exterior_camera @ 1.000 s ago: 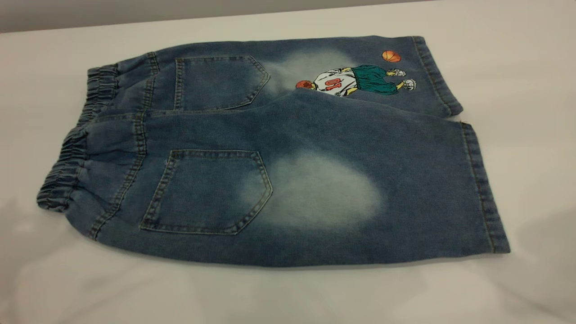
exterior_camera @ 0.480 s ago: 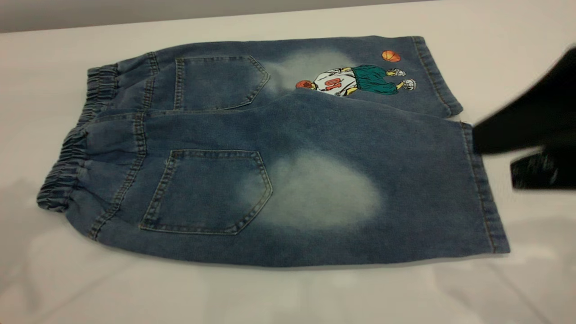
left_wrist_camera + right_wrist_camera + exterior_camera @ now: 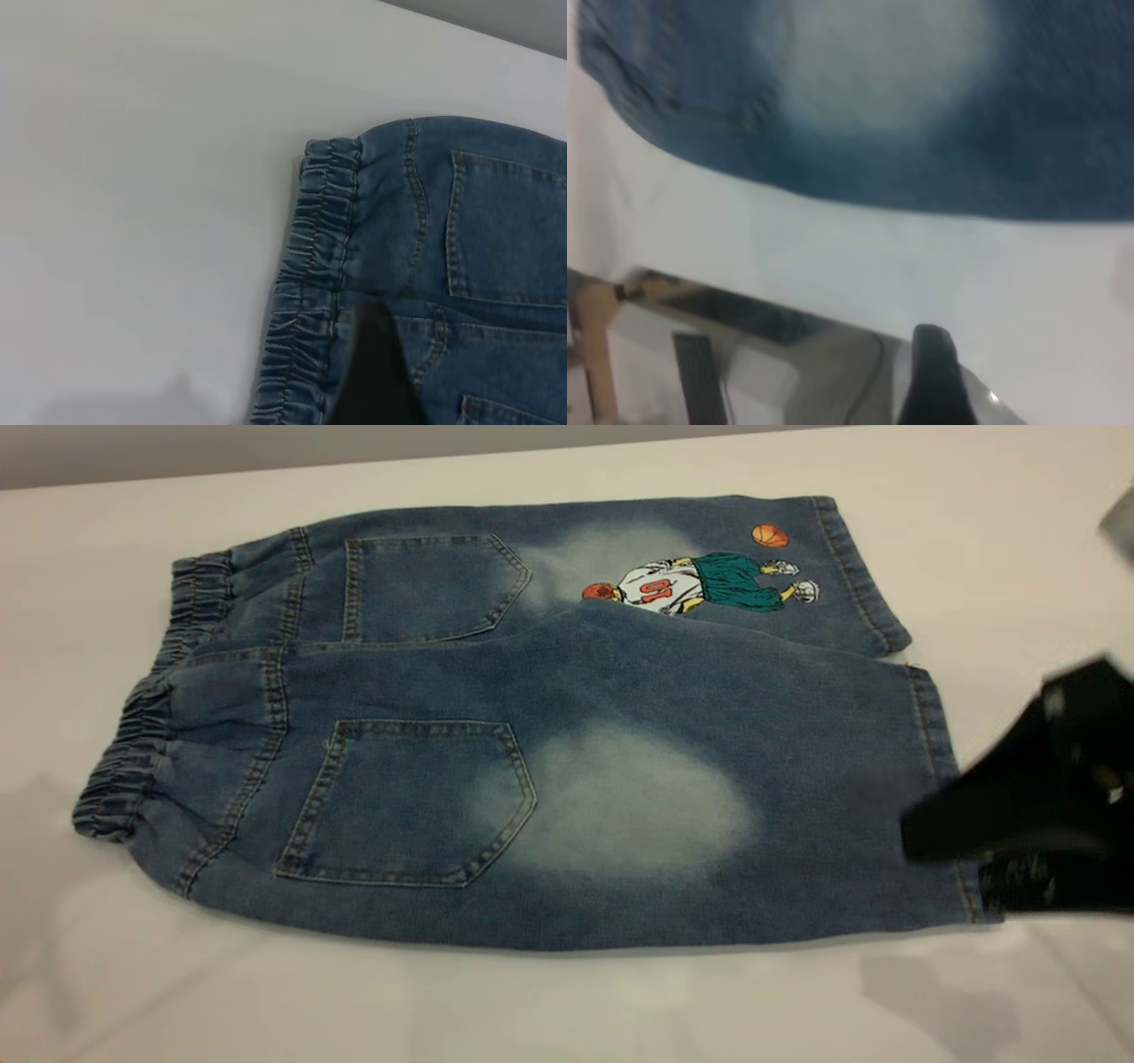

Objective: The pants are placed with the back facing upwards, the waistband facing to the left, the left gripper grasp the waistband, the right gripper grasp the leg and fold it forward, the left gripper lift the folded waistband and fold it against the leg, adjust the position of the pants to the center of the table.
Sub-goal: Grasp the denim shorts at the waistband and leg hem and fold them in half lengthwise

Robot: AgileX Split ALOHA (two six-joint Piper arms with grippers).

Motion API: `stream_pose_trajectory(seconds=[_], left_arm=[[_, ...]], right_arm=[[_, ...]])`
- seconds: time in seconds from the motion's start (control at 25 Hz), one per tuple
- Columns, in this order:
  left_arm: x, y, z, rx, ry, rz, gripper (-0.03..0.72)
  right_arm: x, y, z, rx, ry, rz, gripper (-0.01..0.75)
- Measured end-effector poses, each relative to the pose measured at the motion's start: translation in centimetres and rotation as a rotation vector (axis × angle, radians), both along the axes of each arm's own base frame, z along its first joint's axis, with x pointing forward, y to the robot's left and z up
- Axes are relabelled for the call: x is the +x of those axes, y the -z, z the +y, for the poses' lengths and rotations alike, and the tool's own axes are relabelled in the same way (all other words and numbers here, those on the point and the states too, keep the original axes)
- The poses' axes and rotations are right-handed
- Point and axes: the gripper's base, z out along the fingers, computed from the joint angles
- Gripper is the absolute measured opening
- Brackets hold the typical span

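The pants [image 3: 532, 726] lie flat on the table [image 3: 567, 1001], back up, waistband [image 3: 133, 735] at the left. Of the left gripper [image 3: 372, 372] only one dark finger shows, above the waistband; spread unclear. The right gripper [image 3: 1028, 824], blurred, has dropped lower than a moment ago, over the leg [image 3: 797, 815] hem, jaws unreadable, nothing held.

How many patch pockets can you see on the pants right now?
2. One pocket lies on the far half, beside the cartoon print; the other pocket on the near half, next to the large pale patch. Neither is covered.
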Motion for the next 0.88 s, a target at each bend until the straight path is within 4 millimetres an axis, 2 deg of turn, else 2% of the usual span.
stream_pose_trajectory(seconds=[0.16,0.52,0.88], left_arm=[[0.0,0.0,0.0,0.005,0.004,0.000,0.464],[0.0,0.0,0.0,0.007,0.004,-0.007,0.464],[0.0,-0.1,0.0,0.007,0.004,-0.008,0.464]], right_arm=[[-0.1,1.8,-0.7,-0.012,0.008,0.080,0.425],[1.9,4.1,-3.2,0.027,0.151,0.157,0.425],[2.3,6.0,-3.5,0.014,0.153,0.223,0.425]])
